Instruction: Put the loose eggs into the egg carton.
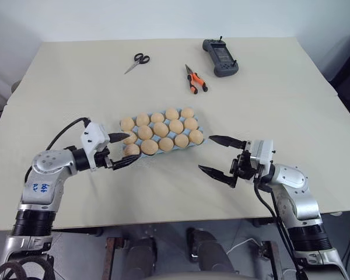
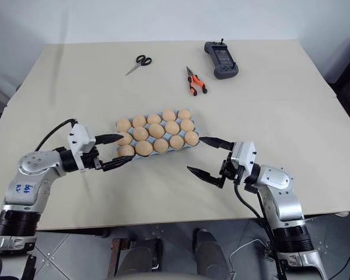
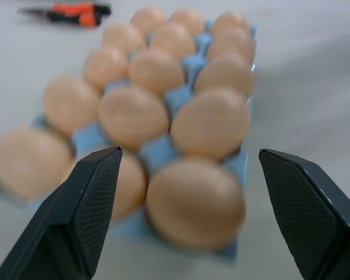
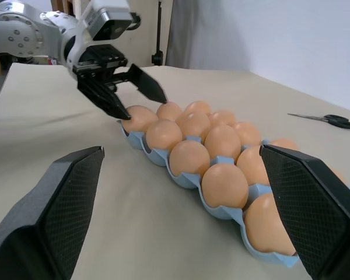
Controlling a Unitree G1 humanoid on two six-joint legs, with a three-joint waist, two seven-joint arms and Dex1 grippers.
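Left hand (image 1: 132,148): fingers spread, nothing pinched. It sits at the left end of the egg carton (image 3: 160,153), one finger on either side of the corner egg (image 3: 195,204) in the nearest row. I can't tell if the fingers touch it. That egg looks seated in its cup, not lifted, so I read the spread fingers as a release or a check on seating, not a pick.

Right hand (image 1: 205,153): fingers spread wide and empty. It hovers just off the carton's right end, apart from it and pointing toward it. My guess is it's parked there so the left hand has free run of the carton.

The carton lies on the worktop (image 1: 280,105) between the two hands, slightly skewed, its long side running from hand to hand.

Counts:
- eggs (image 1: 161,129) in the carton: 15, in three rows of five
- empty cups: I see none
- loose eggs around the carton: none that I can see
- carton: 1
- scissors (image 1: 138,61): 1, well beyond the carton on its far side, toward the left
- orange-handled pliers (image 1: 195,80): 1, beyond the carton, nearer to it than the scissors
- dark handheld controller (image 1: 220,57): 1, well beyond the carton, toward the right

None of the three extras touches the carton, and none belongs to the job. Judging by the full cups, the task looks done or all but done.
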